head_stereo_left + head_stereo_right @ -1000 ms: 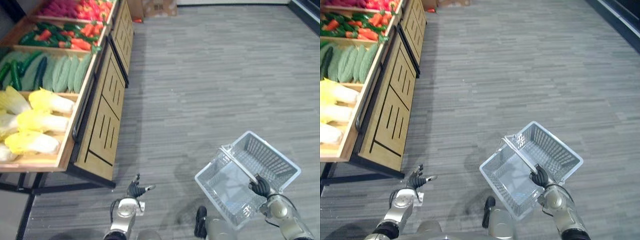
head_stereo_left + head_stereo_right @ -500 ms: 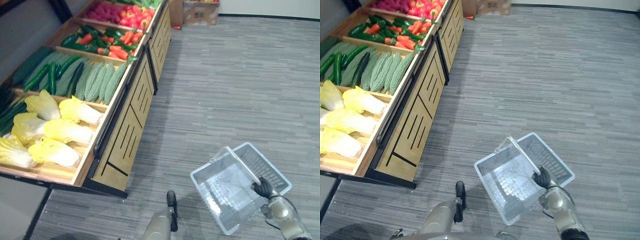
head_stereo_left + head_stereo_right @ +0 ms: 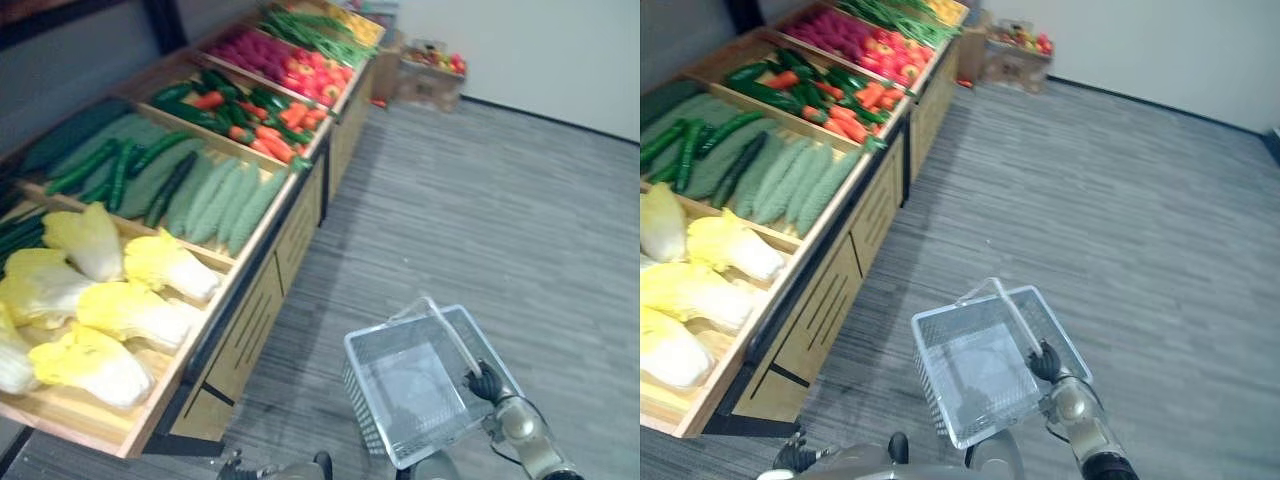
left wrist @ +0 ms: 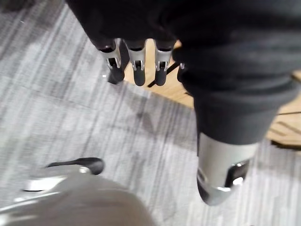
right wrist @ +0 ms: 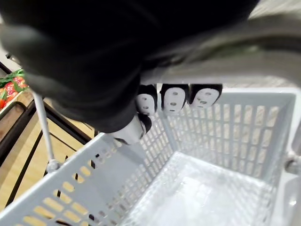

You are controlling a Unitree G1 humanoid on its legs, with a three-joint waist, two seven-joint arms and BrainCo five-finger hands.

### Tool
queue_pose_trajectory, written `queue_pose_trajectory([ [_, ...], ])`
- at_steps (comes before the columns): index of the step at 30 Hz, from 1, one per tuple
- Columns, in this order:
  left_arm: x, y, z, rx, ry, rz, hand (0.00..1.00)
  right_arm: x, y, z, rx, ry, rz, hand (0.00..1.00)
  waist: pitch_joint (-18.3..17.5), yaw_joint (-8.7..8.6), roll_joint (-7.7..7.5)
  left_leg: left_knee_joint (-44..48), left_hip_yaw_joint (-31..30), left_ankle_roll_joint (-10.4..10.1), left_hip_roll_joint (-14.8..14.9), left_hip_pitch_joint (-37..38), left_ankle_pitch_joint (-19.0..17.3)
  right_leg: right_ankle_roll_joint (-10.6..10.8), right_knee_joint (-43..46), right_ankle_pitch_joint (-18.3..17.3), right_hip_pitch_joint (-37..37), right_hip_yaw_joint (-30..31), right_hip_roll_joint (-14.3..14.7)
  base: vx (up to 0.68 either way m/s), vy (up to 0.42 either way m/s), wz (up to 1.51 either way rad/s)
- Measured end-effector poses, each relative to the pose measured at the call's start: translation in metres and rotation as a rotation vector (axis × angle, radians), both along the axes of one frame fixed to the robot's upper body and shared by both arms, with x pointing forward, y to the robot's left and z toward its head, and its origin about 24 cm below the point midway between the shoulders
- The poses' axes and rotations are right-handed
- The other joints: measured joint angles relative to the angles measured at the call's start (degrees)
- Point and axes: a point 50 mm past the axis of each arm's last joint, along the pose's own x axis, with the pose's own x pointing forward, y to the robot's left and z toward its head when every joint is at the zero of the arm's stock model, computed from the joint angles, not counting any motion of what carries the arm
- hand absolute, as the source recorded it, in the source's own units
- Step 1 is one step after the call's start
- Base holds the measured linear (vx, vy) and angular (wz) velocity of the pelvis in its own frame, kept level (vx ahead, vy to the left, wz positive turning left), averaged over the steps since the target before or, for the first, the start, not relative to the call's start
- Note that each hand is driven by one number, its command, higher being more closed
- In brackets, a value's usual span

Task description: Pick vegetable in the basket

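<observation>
Lying in the wooden stand (image 3: 265, 310) at the left, the vegetables sat apart from the one grey basket (image 3: 362, 410), which was empty at lower right. At least six pale cabbages (image 3: 130, 315) showed, the leftmost cut off by the frame edge; the farther bins were too small to count. The right hand (image 3: 485, 382) was clamped on the basket's handle (image 3: 447, 335). The left hand (image 4: 136, 61) hung with relaxed fingers, holding nothing.
</observation>
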Motion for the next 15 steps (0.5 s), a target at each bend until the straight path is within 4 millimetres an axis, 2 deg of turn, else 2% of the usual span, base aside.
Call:
queue_pose_trajectory([
  [1,0.009,-0.001,0.002,0.001,-0.025,-0.006,0.00,-0.005,-0.015,0.000,-0.008,0.001,-0.071,1.00,-0.13,0.02,0.34,0.96,-3.31,-0.42,-0.03,0.49,-1.06,0.03,-10.64,0.06,-0.24,0.84,0.56,0.39,-0.132,1.38],
  [2,0.013,-0.002,0.004,0.001,-0.036,-0.011,0.00,-0.009,-0.022,-0.001,-0.002,-0.002,-0.119,1.00,-0.32,0.02,0.53,1.37,-5.33,-0.81,0.01,0.51,-1.58,0.56,-16.73,0.44,-0.36,2.24,0.94,0.41,-0.191,1.66],
  [4,0.028,-0.007,0.007,-0.013,-0.077,-0.023,0.00,-0.027,-0.052,-0.004,0.021,0.008,-0.318,1.00,-0.29,0.31,0.88,3.52,-13.00,-2.66,0.42,0.85,-4.25,1.81,-32.54,1.67,-0.73,9.38,0.79,0.41,-0.281,1.69],
  [7,0.026,-0.006,0.006,-0.010,-0.069,-0.007,0.00,-0.051,-0.069,-0.012,0.070,0.031,-0.511,1.00,-0.29,0.44,1.36,5.61,-18.91,-5.40,1.32,2.26,-7.55,1.87,-36.42,1.72,-0.33,12.80,-0.83,0.42,-0.428,1.48],
  [8,0.013,-0.003,0.002,-0.005,-0.030,0.022,0.00,-0.065,-0.070,-0.021,0.122,0.051,-0.606,1.00,-1.03,0.54,0.26,5.73,-20.82,-7.31,1.93,3.16,-8.99,2.86,-35.80,2.44,0.53,11.42,-2.06,0.42,-0.558,1.31],
  [9,0.009,-0.001,0.001,-0.002,-0.020,0.036,0.00,-0.072,-0.068,-0.025,0.141,0.064,-0.643,1.00,-1.51,0.53,-0.58,5.74,-21.14,-8.07,2.05,3.40,-9.68,2.55,-35.88,3.58,0.98,9.90,-2.65,0.50,-0.709,1.56],
  [10,-0.001,-0.004,-0.004,-0.021,0.014,0.082,0.00,-0.085,-0.072,-0.029,0.165,0.081,-0.719,1.00,-1.67,0.35,1.13,6.09,-21.95,-9.69,4.58,3.60,-11.49,5.30,-32.76,8.32,0.93,7.39,-1.85,0.48,-0.627,1.01],
  [11,-0.020,-0.019,-0.014,-0.075,0.080,0.131,0.00,-0.086,-0.072,-0.032,0.204,0.082,-0.779,1.00,-2.85,0.72,4.14,8.42,-21.05,-10.72,8.24,1.37,-10.47,2.64,-31.38,6.47,0.34,4.26,1.15,0.39,-0.506,0.84],
  [13,-0.030,-0.024,-0.018,-0.098,0.113,0.183,0.00,-0.087,-0.070,-0.035,0.227,0.090,-0.800,1.00,-2.76,0.66,5.35,13.08,-18.93,-12.00,9.49,-1.61,-8.13,1.08,-31.26,5.52,1.27,1.98,2.14,0.28,-0.354,0.49],
  [14,-0.034,-0.024,-0.020,-0.104,0.131,0.207,0.00,-0.091,-0.068,-0.038,0.246,0.098,-0.831,1.00,-2.59,0.36,5.59,17.07,-16.30,-13.32,9.91,-3.97,-5.38,0.19,-31.92,4.97,2.92,-0.02,2.15,0.30,-0.428,0.87],
  [15,-0.037,-0.023,-0.021,-0.109,0.144,0.229,0.00,-0.100,-0.066,-0.043,0.269,0.116,-0.880,1.00,-2.35,0.29,5.30,21.95,-11.14,-14.02,10.84,-6.82,-1.89,-0.40,-34.23,4.62,6.64,-2.58,1.78,0.28,-0.449,1.11],
])
